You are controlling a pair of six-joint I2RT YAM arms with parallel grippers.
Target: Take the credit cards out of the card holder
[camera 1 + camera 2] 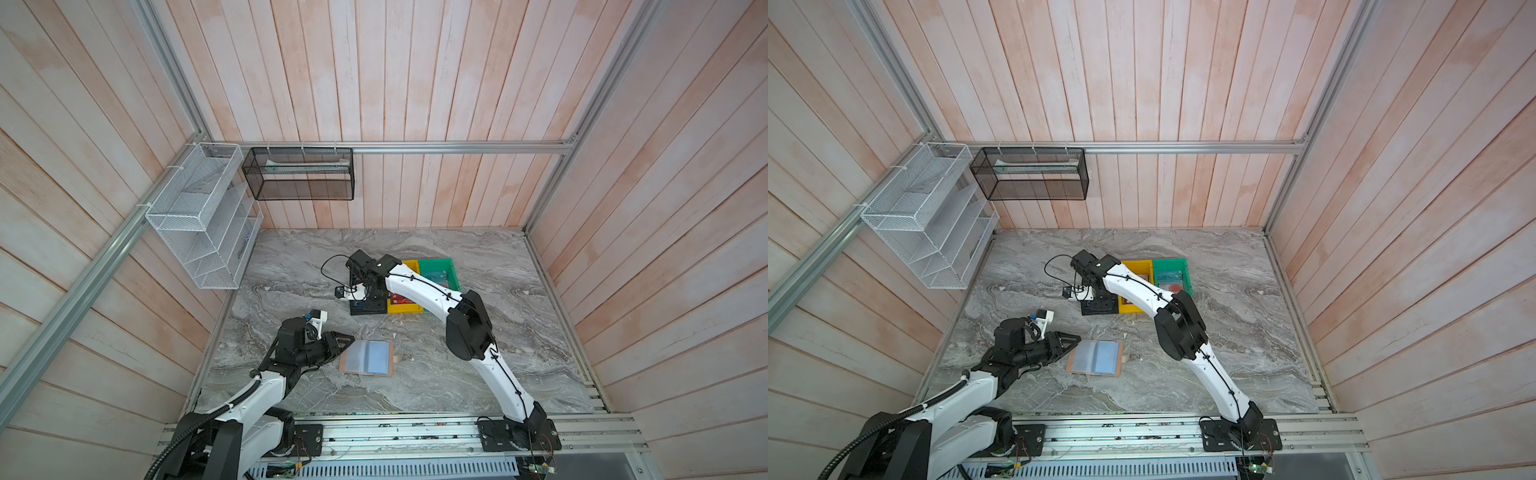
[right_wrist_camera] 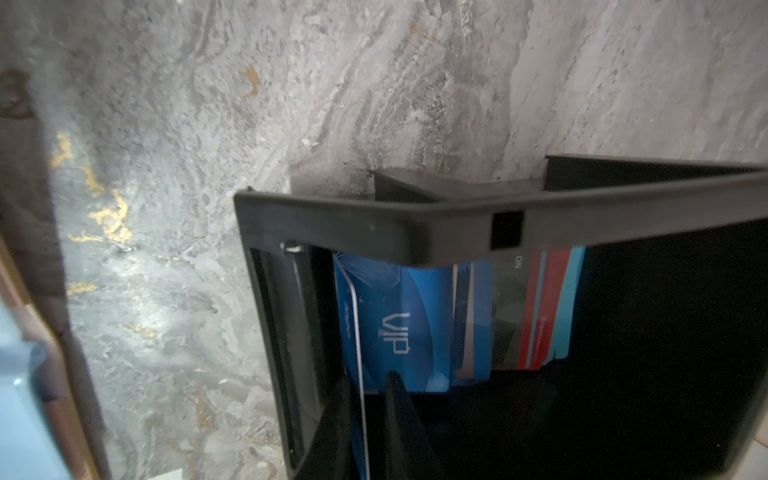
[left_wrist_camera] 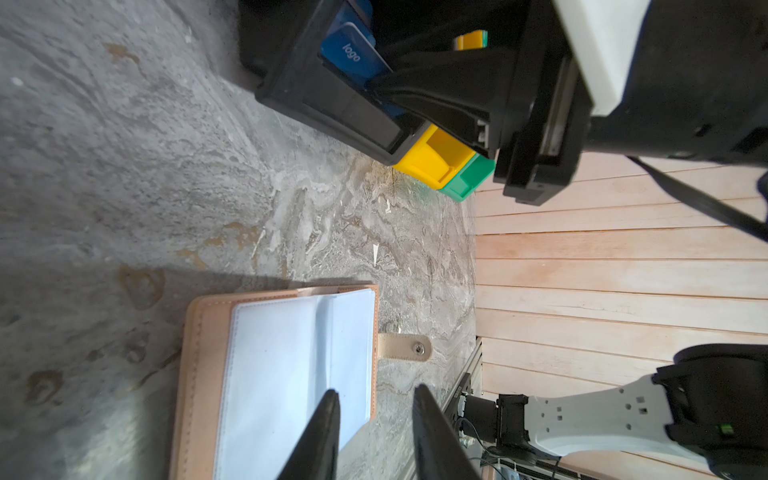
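LAST PAGES BARE: The tan card holder (image 1: 366, 358) lay open and flat on the marble table (image 1: 415, 386), its two clear pages side by side from left to right in both top views and its strap tab (image 3: 405, 348) on the right arm's side; the sleeves facing up looked empty. The left gripper (image 1: 345, 340), by far the nearer, hovered just beside the holder's left edge, its fingers a moderate gap apart with nothing between them, pointing along the holder's long axis toward the tab. The right gripper (image 2: 365, 378) was well apart from the holder, dipped into the black bin (image 2: 332, 224) farther back, jaws narrowly parted around a white-edged card (image 2: 360, 353) that seemed loose rather than pinched. Beside it lay a blue card (image 2: 395, 332) lettered "VIP", a darker card (image 2: 513, 291) read "ON", and the left wrist view caught another blue card (image 3: 351, 52) marked "logo". A yellow bin (image 3: 432, 162) and a green bin (image 3: 469, 178) stood alongside. Any further page turn looked likeliest to fall to the left arm
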